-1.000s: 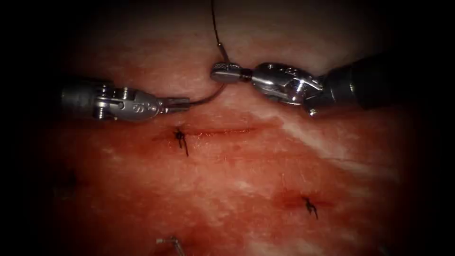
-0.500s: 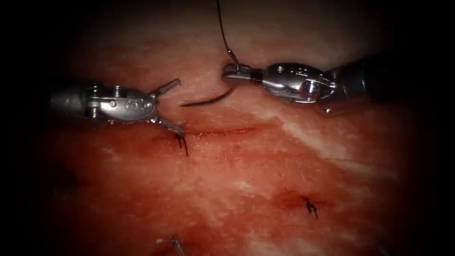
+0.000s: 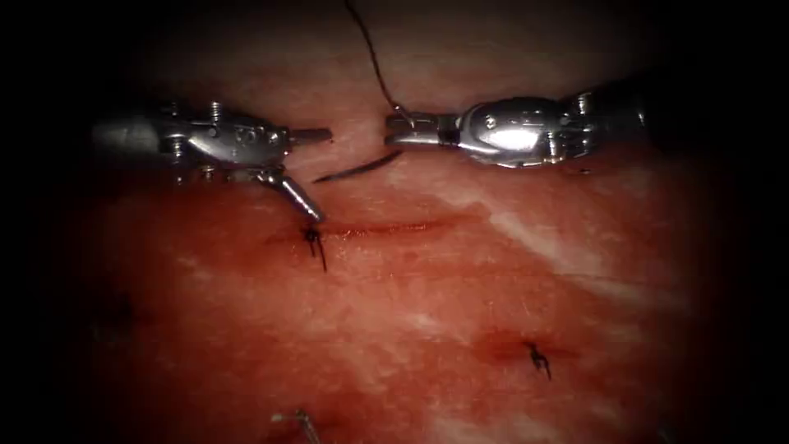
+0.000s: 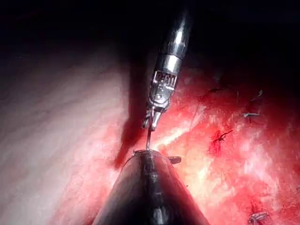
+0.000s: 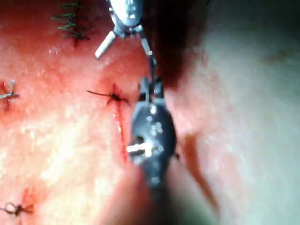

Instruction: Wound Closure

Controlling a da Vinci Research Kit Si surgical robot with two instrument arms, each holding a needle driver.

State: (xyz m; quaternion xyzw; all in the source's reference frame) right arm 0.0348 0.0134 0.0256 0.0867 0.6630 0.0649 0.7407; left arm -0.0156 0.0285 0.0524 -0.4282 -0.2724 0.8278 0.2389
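Note:
My right tool (image 3: pixel 400 128) reaches in from the right above the cut (image 3: pixel 386 228), jaws shut on the curved needle (image 3: pixel 357 168) close to its thread end. The needle hangs free over the tissue (image 3: pixel 427 288), tip toward my left tool (image 3: pixel 324 175). That tool stands open and holds nothing, one jaw level, the other angled down at the cut's left end. Dark thread (image 3: pixel 371 57) runs up from the needle's end. In the right wrist view my right tool (image 5: pixel 150 88) grips the needle (image 5: pixel 151 63), with the open left tool (image 5: pixel 125 46) beyond. In the left wrist view the right tool (image 4: pixel 151 124) faces me.
A tied knot (image 3: pixel 312 239) with short ends sits at the cut's left end. A second knot (image 3: pixel 537 356) lies lower right in a red patch. A cut thread end (image 3: pixel 301 422) lies near the bottom edge. Red fluid wets the tissue around the cut.
My left tool let go of the needle's tip and opened wide. The right tool kept its hold and turned the needle a little.

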